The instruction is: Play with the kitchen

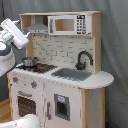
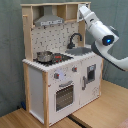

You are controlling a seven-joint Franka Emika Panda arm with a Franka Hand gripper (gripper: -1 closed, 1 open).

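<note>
The toy kitchen (image 1: 60, 75) (image 2: 62, 65) stands on a wooden floor (image 2: 100, 115) before a grey curtain (image 1: 114, 45). A small metal pot (image 1: 29, 61) (image 2: 44, 56) sits on its stove, a black faucet (image 1: 83, 59) (image 2: 75, 40) arches over the grey sink (image 1: 71, 74) (image 2: 80, 50), and the microwave (image 1: 67, 24) fills the right part of the upper cabinet. The robot arm (image 1: 14, 34) (image 2: 97, 27) reaches up beside the hood (image 1: 36, 27) (image 2: 50, 19) at the top shelf. The jaws are open.
</note>
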